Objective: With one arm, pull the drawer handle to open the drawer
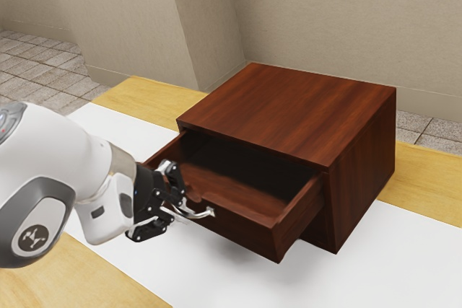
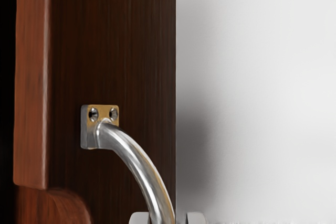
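My white forearm is reaching in across the tabletop, and my tool is gripping the metal handle of the drawer. The fingers seem to be pinching the bar from both sides, though the contact is hard to read. The drawer is standing partly out of the dark wooden cabinet, so I am judging the pull to be underway. The next move is calling for a straight draw away from the cabinet, without twisting the handle.
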You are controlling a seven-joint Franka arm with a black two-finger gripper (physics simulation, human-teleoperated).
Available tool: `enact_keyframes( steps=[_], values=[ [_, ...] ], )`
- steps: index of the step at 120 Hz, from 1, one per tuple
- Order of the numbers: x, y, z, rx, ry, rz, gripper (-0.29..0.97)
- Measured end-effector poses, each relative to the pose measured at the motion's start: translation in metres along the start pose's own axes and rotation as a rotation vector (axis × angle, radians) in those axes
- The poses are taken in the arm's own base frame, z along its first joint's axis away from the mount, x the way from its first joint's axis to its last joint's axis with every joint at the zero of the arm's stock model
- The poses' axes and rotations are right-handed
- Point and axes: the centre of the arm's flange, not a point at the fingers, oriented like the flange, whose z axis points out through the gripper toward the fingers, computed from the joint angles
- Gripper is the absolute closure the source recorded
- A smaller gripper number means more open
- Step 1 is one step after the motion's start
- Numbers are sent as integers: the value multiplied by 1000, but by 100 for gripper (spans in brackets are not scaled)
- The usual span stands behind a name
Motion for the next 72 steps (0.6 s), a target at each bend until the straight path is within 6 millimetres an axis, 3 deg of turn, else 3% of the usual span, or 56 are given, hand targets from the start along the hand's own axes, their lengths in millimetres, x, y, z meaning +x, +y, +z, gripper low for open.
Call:
enact_keyframes(
  steps=[72],
  values=[
    [1,26,-11,-13,11,-38,68]
  ],
)
